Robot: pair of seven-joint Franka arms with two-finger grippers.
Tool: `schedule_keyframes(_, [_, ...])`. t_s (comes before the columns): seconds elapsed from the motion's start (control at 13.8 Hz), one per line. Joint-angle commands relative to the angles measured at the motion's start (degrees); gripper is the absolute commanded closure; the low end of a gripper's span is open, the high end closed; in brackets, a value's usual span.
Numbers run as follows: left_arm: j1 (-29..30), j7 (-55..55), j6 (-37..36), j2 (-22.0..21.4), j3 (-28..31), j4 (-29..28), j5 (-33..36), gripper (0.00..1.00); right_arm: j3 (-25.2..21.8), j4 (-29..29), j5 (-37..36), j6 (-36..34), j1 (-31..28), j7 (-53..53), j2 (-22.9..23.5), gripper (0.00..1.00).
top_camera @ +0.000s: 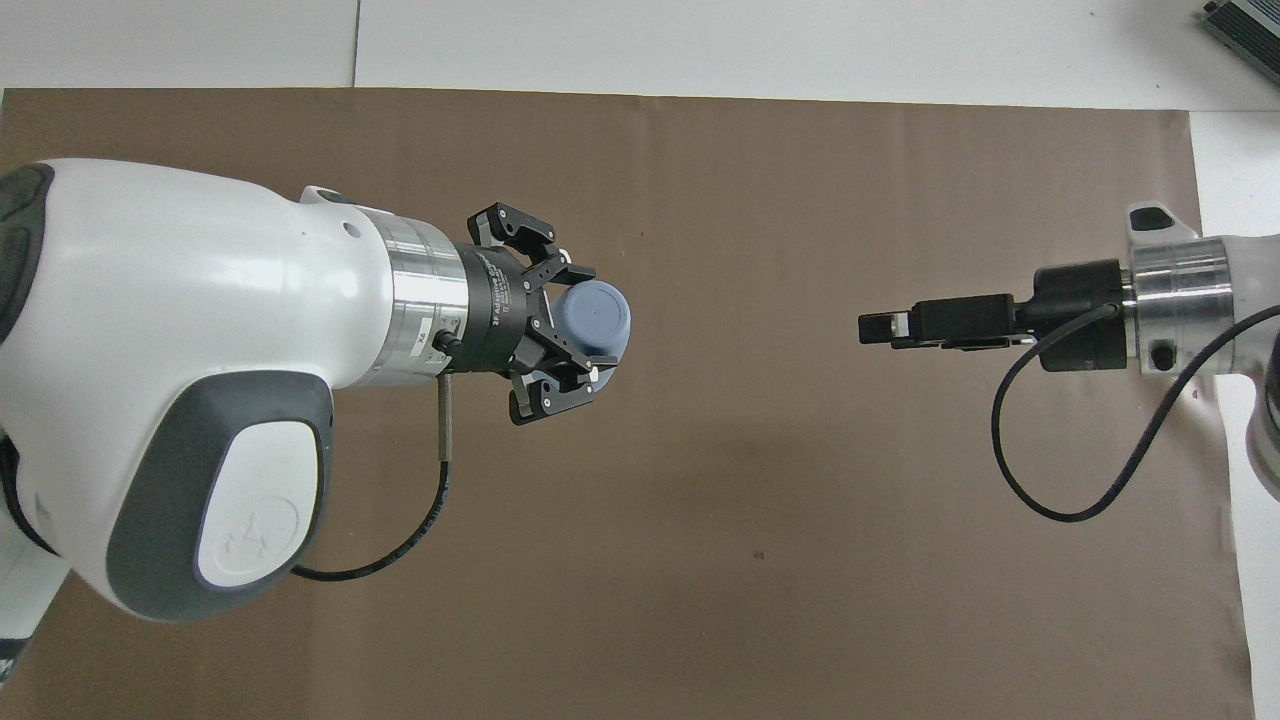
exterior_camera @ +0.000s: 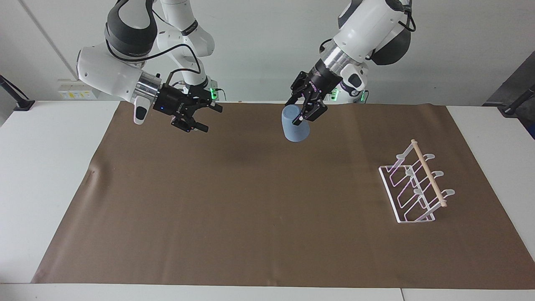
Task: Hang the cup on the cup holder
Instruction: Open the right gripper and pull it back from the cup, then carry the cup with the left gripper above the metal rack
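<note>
Carry step: left end effector (exterior_camera: 304,112) grips cup (exterior_camera: 295,128) mouth-down, aloft. Right end effector (exterior_camera: 205,118) spread wide, empty, drawing back. Next: swing cup over cup holder (exterior_camera: 416,184) near the tabletop's left-arm end.

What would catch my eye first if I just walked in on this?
Probably the light blue cup, dangling mouth-down in the left pincer above the brown mat. Next, the white wire cup holder standing bare toward the left arm's end of the table, and the right pincer open, holding nothing.

Faint white print, unreadable, on the left pincer's (top_camera: 572,333) black collar.
</note>
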Motion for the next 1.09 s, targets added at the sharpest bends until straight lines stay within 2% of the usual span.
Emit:
schedule_keyframes(0.0, [0.30,0.88,-0.73,-1.76,0.01,-1.61,0.45,1.00,0.64,2.40,-7.76,1.34,-0.59,1.44,-0.69,0.00])
schedule_keyframes(0.15, [1.01,0.88,-0.82,-1.76,0.01,-1.61,0.46,1.00,0.99,5.30,-19.18,3.37,0.02,3.79,-0.78,0.00])
schedule_keyframes(0.44, [1.18,1.58,-0.91,-1.76,0.01,-1.70,0.46,1.00,1.61,7.15,-33.61,3.98,0.46,8.73,-0.78,0.00])
schedule_keyframes(0.58, [2.49,3.42,-1.26,-1.85,0.01,-1.88,0.46,1.00,1.78,7.33,-42.84,6.53,0.55,10.74,-0.78,0.00])
schedule_keyframes(0.8, [6.00,7.02,-2.14,-2.29,0.01,-2.93,0.46,1.00,1.87,7.42,-49.54,6.27,0.55,17.50,-0.69,0.00])
schedule_keyframes(1.02, [10.57,12.56,-1.88,-2.38,-0.07,-3.37,0.37,1.00,1.70,9.26,-53.32,2.95,0.11,21.04,-0.34,0.00])
